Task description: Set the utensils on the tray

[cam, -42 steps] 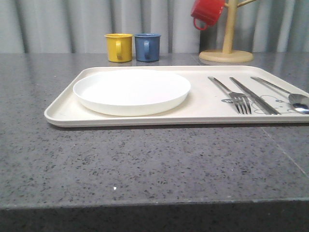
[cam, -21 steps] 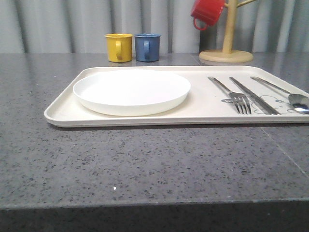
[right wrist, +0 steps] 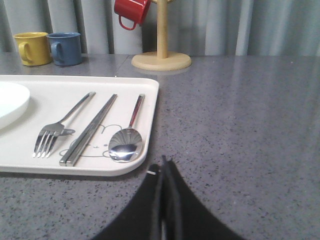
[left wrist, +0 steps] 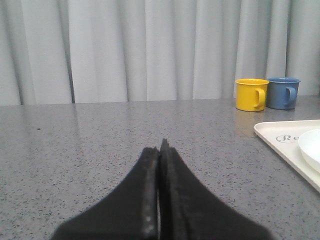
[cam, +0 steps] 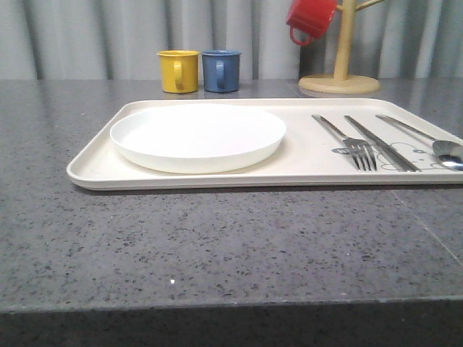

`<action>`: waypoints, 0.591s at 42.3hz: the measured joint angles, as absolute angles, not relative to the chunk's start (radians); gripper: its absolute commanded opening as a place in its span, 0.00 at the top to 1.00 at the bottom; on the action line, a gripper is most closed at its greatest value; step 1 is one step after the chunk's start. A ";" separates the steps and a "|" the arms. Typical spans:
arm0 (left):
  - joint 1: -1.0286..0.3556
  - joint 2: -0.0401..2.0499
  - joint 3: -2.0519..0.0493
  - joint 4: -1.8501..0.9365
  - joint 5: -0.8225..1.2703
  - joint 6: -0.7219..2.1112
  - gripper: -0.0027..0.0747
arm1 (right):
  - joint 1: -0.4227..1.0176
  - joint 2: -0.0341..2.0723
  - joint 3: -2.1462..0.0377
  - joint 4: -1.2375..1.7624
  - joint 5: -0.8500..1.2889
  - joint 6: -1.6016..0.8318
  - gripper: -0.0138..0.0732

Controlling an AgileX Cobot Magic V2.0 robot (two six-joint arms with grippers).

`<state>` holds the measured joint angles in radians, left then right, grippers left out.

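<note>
The cream tray [cam: 94, 168] lies on the grey counter. On its left half rests the white plate [cam: 197, 136]. On its right half lie the fork [cam: 347, 141], the knife [cam: 380, 142] and the spoon [cam: 427, 139], side by side. The right wrist view shows the same fork [right wrist: 62, 125], knife [right wrist: 90, 130] and spoon [right wrist: 129, 135] on the tray [right wrist: 135, 167]. My right gripper [right wrist: 164, 162] is shut and empty, low over the counter just off the tray's near right corner. My left gripper [left wrist: 160, 146] is shut and empty, over bare counter left of the tray [left wrist: 280, 145].
A yellow mug [cam: 178, 71] and a blue mug [cam: 221, 70] stand behind the tray. A wooden mug tree [cam: 340, 72] with a red mug [cam: 311, 19] hanging on it stands at the back right. A grey curtain closes the back.
</note>
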<state>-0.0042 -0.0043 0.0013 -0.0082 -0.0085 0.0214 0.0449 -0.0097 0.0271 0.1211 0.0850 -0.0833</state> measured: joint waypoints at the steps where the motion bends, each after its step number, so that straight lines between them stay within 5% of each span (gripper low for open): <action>1: -0.004 -0.004 0.001 -0.008 -0.008 0.021 0.99 | 0.045 -0.010 0.027 0.122 0.082 -0.083 0.92; 25: -0.004 -0.004 0.001 -0.008 -0.008 0.021 0.99 | 0.045 -0.010 0.027 0.121 0.052 -0.081 0.92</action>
